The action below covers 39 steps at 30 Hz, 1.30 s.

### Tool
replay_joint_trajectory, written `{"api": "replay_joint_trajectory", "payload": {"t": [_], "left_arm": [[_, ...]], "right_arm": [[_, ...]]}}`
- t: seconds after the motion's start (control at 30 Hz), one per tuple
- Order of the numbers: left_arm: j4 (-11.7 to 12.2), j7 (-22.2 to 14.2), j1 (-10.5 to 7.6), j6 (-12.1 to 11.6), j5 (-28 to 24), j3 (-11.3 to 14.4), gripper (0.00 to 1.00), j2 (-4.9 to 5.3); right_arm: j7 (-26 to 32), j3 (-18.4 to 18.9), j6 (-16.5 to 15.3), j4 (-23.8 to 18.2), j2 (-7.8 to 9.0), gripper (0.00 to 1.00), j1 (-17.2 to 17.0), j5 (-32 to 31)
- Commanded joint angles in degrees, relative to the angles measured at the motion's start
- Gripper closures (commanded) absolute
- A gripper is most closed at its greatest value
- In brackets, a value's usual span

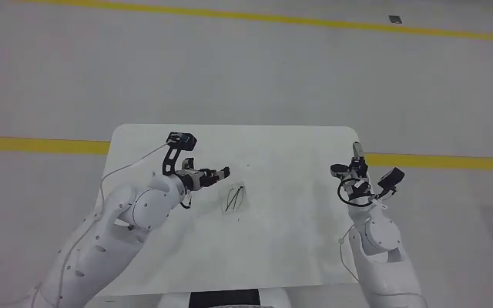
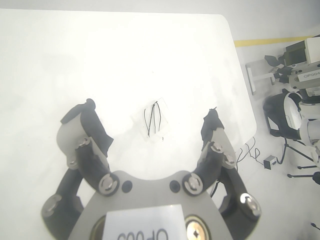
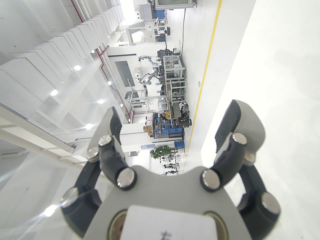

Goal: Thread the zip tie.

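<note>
With the zip ties [image 1: 236, 199] lying untouched in the middle of the desk [image 1: 300, 231], just ahead of the left gripper [image 1: 221, 173], and the right gripper [image 3: 173, 111] raised near the desk's edge, both with fingers apart, the pickup seems pending, calling for a fine pinch on one thin tie.

A smooth, matt white top covers the table [image 1: 293, 231], where thin black plastic zip ties [image 2: 153, 118] lie on a clear, glossy film sheet [image 2: 138, 121]. On the left gripper [image 2: 150, 108], the fingers [image 2: 92, 126] are wrapped in crinkled, matt black cloth-like tape over smooth pale grey plastic, held by bright metal screws [image 2: 108, 184]. The right gripper [image 3: 173, 108] carries ribbed, matt black rubber-looking pads [image 3: 225, 123] backed by smooth grey shells [image 3: 252, 121], with polished metal bolts [image 3: 127, 177]. Beyond the table's far edge, the pale grey floor [image 1: 231, 69] is smooth with a faint sheen, crossed by a painted yellow line [image 1: 231, 14].
</note>
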Motion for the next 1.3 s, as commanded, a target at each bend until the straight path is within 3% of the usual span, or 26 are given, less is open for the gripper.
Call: {"api": "replay_joint_trajectory", "payload": {"t": [0.0, 0.5, 0.67, 0.77, 0.9, 1.27], "left_arm": [[0.0, 0.0, 0.0, 0.0, 0.0, 0.0, 0.0, 0.0], [-0.2, -0.5, -0.2, -0.5, 0.4, 0.3, 0.0, 0.02], [-1.3, -7.9, -3.98, -1.2, 5.0, 3.6, 0.0, -0.02], [-0.2, -12.0, -6.8, 1.1, 7.8, 6.6, 0.0, -0.47], [3.0, -15.2, -9.26, 1.1, 9.9, 8.6, 0.0, -1.45], [3.1, -15.3, -9.34, 1.1, 10.3, 8.6, 0.0, -1.53]], "right_arm": [[0.0, 0.0, 0.0, 0.0, 0.0, 0.0, 0.0, 0.0], [0.0, 0.0, 0.0, 0.0, 0.0, 0.0, 0.0, 0.0], [0.0, 0.0, 0.0, 0.0, 0.0, 0.0, 0.0, 0.0], [0.0, 0.0, 0.0, 0.0, 0.0, 0.0, 0.0, 0.0], [0.0, 0.0, 0.0, 0.0, 0.0, 0.0, 0.0, 0.0], [0.0, 0.0, 0.0, 0.0, 0.0, 0.0, 0.0, 0.0]]}}
